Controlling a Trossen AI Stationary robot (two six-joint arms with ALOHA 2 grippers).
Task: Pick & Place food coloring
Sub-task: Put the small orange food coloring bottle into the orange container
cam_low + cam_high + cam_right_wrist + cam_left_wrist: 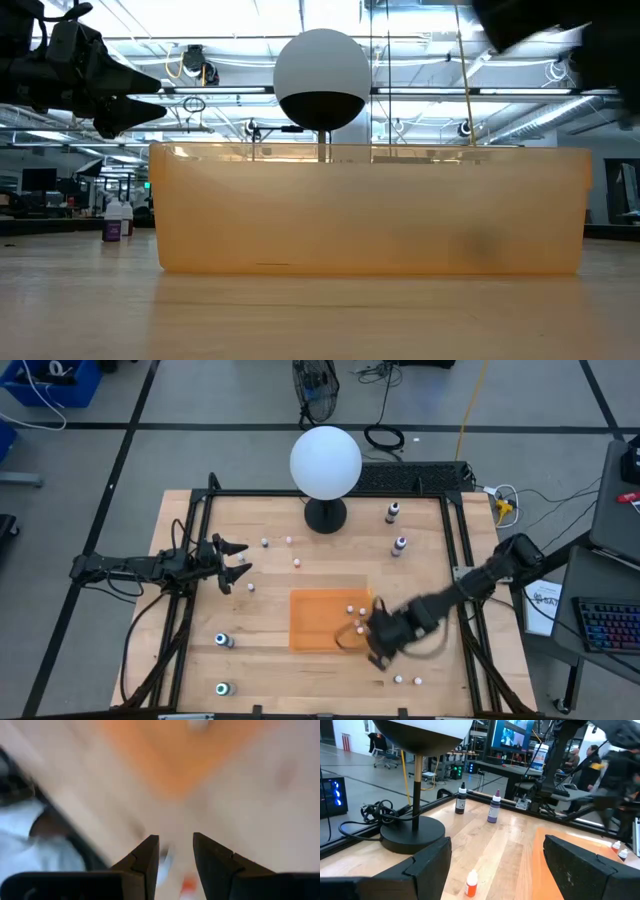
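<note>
The food coloring bottles point(296, 561) lie scattered on the desk point(270, 660) and orange mat point(315, 622), light, stiff and probably slippery, best pinched across the body; the right claw point(378, 652) is released beside the mat, the left claw point(237, 561) released too.

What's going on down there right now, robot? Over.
Right gripper open at the orange tray's near corner. Left gripper open, waiting. Food coloring bottles scattered; few in tray. White globe lamp behind.
</note>
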